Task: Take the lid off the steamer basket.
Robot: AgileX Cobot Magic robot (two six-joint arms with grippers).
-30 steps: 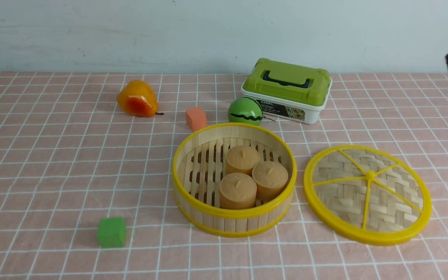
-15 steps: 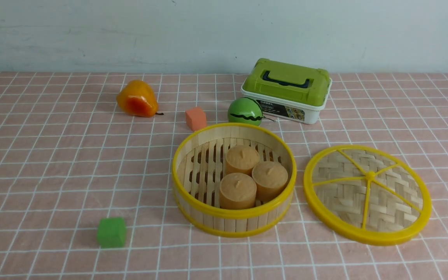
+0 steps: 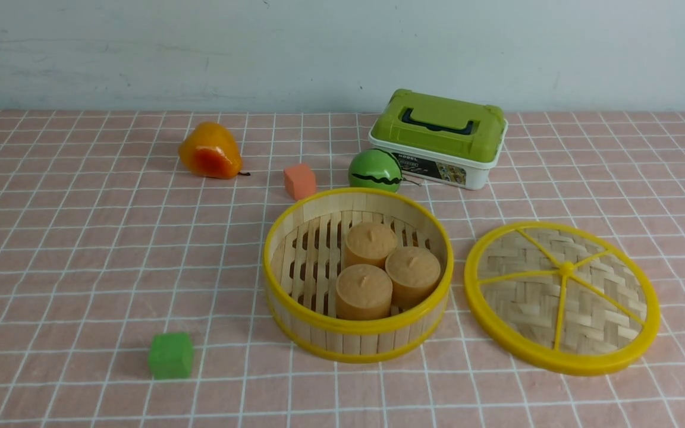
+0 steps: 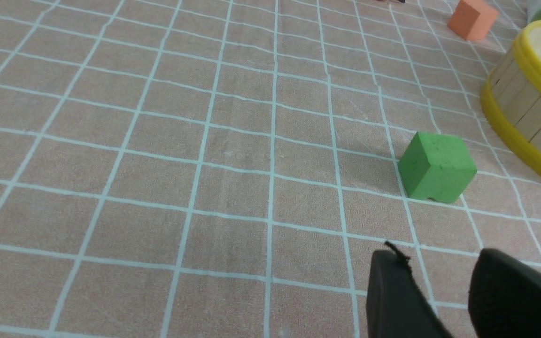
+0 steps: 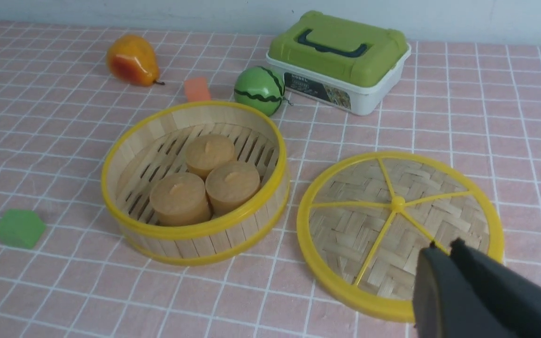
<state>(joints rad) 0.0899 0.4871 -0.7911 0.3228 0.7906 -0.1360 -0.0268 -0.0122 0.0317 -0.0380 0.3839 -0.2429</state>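
The steamer basket stands uncovered in the middle of the table, with three tan cylinders inside it. To its right, apart from it, the lid lies flat on the cloth. Neither gripper shows in the front view. In the right wrist view my right gripper hangs above the near side of the lid, its fingers shut on nothing, and the basket lies to the left of the lid. My left gripper is open and empty over bare cloth, near a green cube and the basket's wall.
An orange-yellow pear, an orange cube and a green watermelon ball lie behind the basket. A white box with a green top stands at the back right. The green cube sits front left.
One second ago my right gripper showed at the front view's upper right edge; it has since moved out of that view. Basket and lid have not moved.
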